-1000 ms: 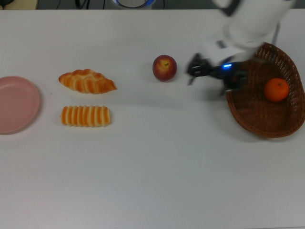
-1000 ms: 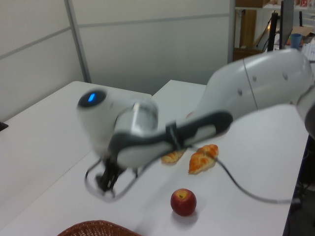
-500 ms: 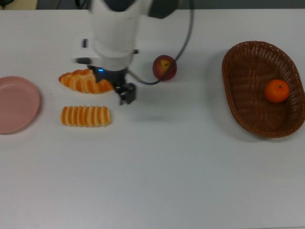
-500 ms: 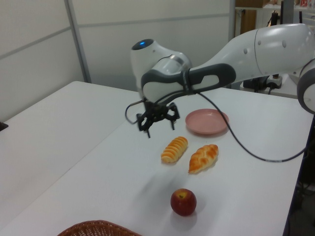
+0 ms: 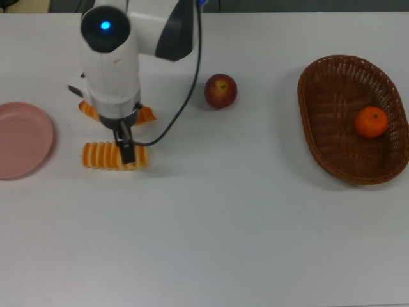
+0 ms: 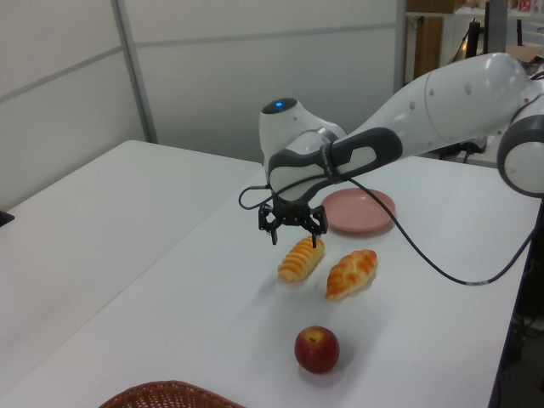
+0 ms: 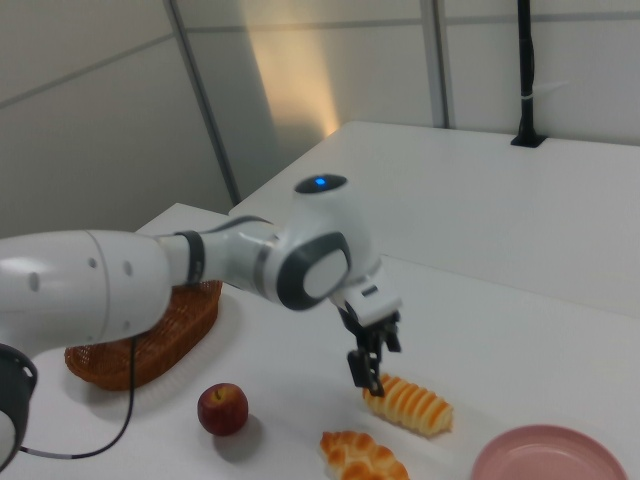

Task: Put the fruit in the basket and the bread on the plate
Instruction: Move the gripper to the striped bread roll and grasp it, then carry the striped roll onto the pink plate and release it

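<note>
1. Broadly, the white desk (image 5: 243,230) carries everything, and the robot arm (image 6: 442,106) reaches across it from the left view's right.
2. At the top view's right, the brown wicker basket (image 5: 332,147) lies on the desk with the orange (image 5: 371,121) inside it, toward its right side.
3. At the top view's left edge sits the pink plate (image 5: 22,139), bare, near the breads but not touching them.
4. The hand (image 6: 294,228) hangs just above the striped roll (image 5: 105,155), its fingers (image 6: 274,226) spread apart and gripping nothing; in the left view they straddle the roll's far end.
5. The braided loaf (image 6: 350,272) lies just beside the roll, apart from it; in the top view the arm's wrist covers most of it.
6. The red apple (image 5: 220,91) rests alone on the desk between the breads and the basket, well apart from both.
</note>
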